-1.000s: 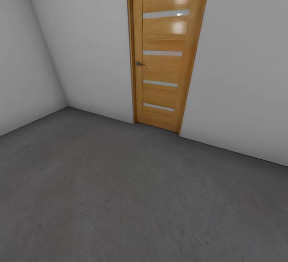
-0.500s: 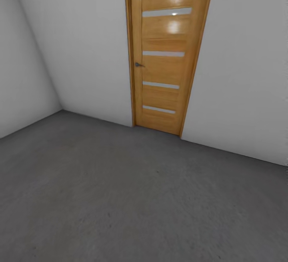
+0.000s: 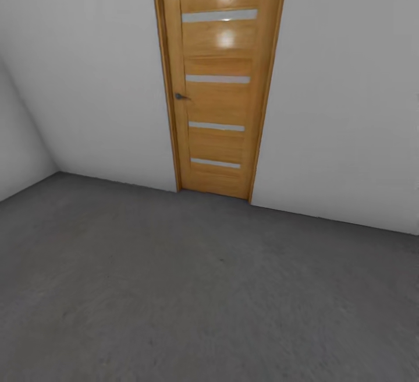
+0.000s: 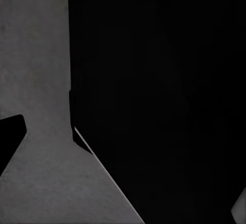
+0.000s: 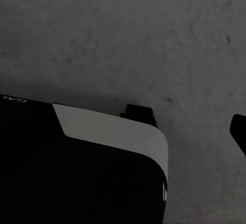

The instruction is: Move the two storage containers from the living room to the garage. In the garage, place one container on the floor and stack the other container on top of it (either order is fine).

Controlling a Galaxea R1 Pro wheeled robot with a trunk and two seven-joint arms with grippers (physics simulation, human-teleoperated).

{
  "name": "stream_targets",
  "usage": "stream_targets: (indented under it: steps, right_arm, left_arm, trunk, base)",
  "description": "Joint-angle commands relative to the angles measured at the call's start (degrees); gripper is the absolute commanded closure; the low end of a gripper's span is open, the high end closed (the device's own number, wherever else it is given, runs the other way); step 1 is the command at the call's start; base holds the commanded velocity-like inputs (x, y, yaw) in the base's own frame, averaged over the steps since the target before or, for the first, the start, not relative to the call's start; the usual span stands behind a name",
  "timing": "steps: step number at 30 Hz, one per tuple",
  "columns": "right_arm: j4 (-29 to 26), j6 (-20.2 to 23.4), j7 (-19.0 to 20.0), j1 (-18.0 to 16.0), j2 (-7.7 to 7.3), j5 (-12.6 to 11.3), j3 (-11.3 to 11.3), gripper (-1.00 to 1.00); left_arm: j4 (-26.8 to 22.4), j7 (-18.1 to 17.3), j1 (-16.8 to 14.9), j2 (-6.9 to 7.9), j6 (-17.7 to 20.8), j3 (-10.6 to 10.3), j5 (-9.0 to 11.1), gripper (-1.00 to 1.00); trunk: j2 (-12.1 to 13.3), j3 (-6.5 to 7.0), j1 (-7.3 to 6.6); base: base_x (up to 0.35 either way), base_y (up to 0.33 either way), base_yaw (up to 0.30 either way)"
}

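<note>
The two storage containers are out of view, and so is the living room. I am in the garage, facing dark grey floor that runs up to plain white walls. In the left wrist view, one black fingertip of my left gripper hangs over the floor beside my own dark body. In the right wrist view, a black fingertip of my right gripper sits over the same rough floor. Neither view shows whether the jaws are open or shut, and nothing orange-red appears between them.
A closed wood-panelled door with pale horizontal strips and a small handle stands in the far white wall. A side wall meets it in a corner at the left. My black-and-white base shows low in the right wrist view.
The whole head view has shifted, with the door and the left corner sliding leftward in the picture, so the camera has turned right. Nothing in the room has moved.
</note>
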Motion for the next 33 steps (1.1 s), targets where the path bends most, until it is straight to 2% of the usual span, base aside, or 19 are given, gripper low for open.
stream_targets:
  steps: [1,13,33]
  right_arm:
    - [0.04,-0.15,-0.01,-0.03,-0.01,0.24,0.07,-1.00]
    - [0.04,-0.15,-0.01,-0.03,-0.01,0.24,0.06,-1.00]
    - [0.04,-0.15,-0.01,-0.03,0.08,0.24,0.07,-1.00]
  left_arm:
    - [-0.09,-0.08,0.04,-0.01,-0.05,0.17,0.24,-1.00]
    - [-0.08,-0.08,0.04,-0.01,-0.05,0.17,0.24,-1.00]
    - [-0.08,-0.08,0.04,0.02,-0.05,0.17,0.24,-1.00]
  trunk:
    - [-0.02,-0.04,0.03]
    - [-0.02,-0.04,0.03]
    - [-0.02,-0.04,0.03]
  base:
    - [0.274,0.236,-0.259]
    - [0.274,0.198,-0.232]
    - [0.312,0.095,-0.009]
